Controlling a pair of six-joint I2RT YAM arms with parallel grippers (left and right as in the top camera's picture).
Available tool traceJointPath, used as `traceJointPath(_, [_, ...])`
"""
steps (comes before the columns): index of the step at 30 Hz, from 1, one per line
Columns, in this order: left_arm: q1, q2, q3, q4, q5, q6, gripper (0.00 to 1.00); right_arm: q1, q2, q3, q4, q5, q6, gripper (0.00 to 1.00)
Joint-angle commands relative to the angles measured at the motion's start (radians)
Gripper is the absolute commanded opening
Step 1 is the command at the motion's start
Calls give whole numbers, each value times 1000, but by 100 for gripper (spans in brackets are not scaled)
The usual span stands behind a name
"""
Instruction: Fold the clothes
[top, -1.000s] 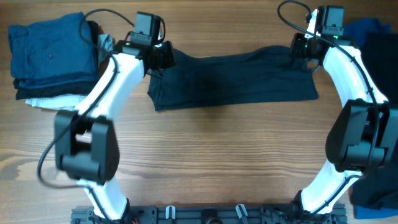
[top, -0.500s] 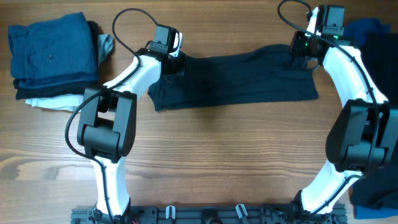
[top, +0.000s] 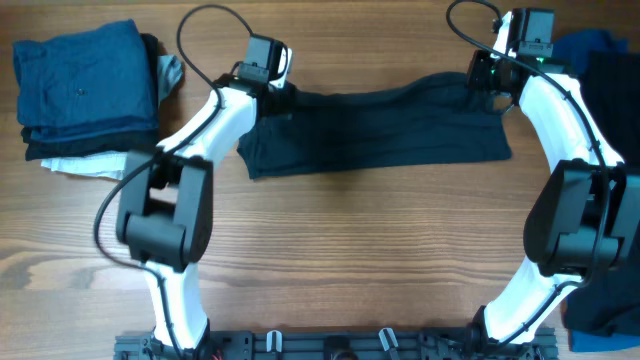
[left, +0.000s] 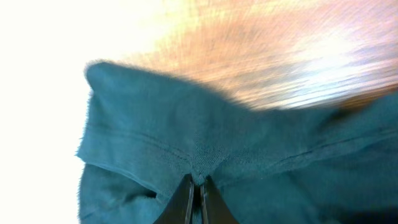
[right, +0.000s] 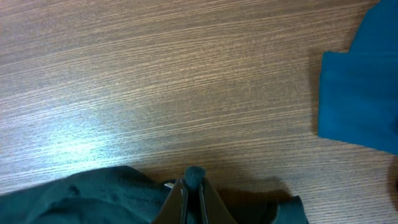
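Note:
A near-black navy shirt (top: 380, 130) lies spread in a wide band across the far middle of the table. My left gripper (top: 277, 98) is shut on its far left corner. In the left wrist view the thin fingertips (left: 198, 182) pinch a seamed fold of the cloth (left: 261, 155). At the shirt's far right edge my right gripper (top: 487, 88) is shut as well. The right wrist view shows a small bunch of dark cloth (right: 87, 193) squeezed between its tips (right: 193, 182). Other clothes lie at both sides.
A folded stack (top: 85, 90) sits at the far left, blue on top, dark and white layers beneath. More blue and dark garments (top: 605, 60) lie along the right edge. A blue piece (right: 367, 99) shows at the right of the right wrist view.
My left gripper shifted a little right along the shirt's far left corner and closed on the cloth. The right arm and the shirt's right side stayed where they were.

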Motion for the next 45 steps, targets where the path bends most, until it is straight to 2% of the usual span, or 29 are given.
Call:
traceJointPath(1, [-4, -149, 9, -21, -26, 19, 4, 3, -19, 2, -6, -17, 3, 4])
traceJointPath(7, [-4, -219, 9, -85, -25, 19, 4, 3, -24, 2, -23, -27, -2, 4])
traceJointPath(23, [-1, -93, 8, -68, -26, 19, 5, 3, -23, 2, -24, -27, -3, 4])
traceJointPath(25, [-1, -93, 8, -65, -25, 20, 8, 3, -23, 2, -25, -27, -3, 4])
traceJointPath(27, [-1, -93, 8, -65, -25, 20, 20, 3, -23, 2, -24, -27, -3, 4])
traceJointPath(29, [-1, -93, 8, -65, -26, 20, 21, 3, -23, 2, -25, -27, -4, 4])
traceJointPath(30, [-1, -93, 8, -64, -26, 20, 20, 3, -23, 2, -25, -27, -4, 4])
traceJointPath(32, [-1, -93, 8, -66, -26, 20, 4, 3, -23, 2, -25, -27, -4, 5])
traceJointPath(35, [-1, -93, 8, -65, -26, 20, 4, 3, -23, 2, -26, -27, -4, 4])
traceJointPath(36, [-1, -93, 8, -66, -24, 26, 6, 3, -23, 2, -28, -27, -4, 4])
traceJointPath(38, [-5, -93, 8, -69, 7, 85, 34, 3, -22, 2, -29, -26, -4, 4])
traceJointPath(41, [-34, -80, 8, -86, 34, 237, 38, 3, -22, 2, -28, -26, -3, 4])
traceJointPath(45, [-68, -7, 8, -84, 23, 279, 40, 3, -22, 2, -28, -26, -4, 4])
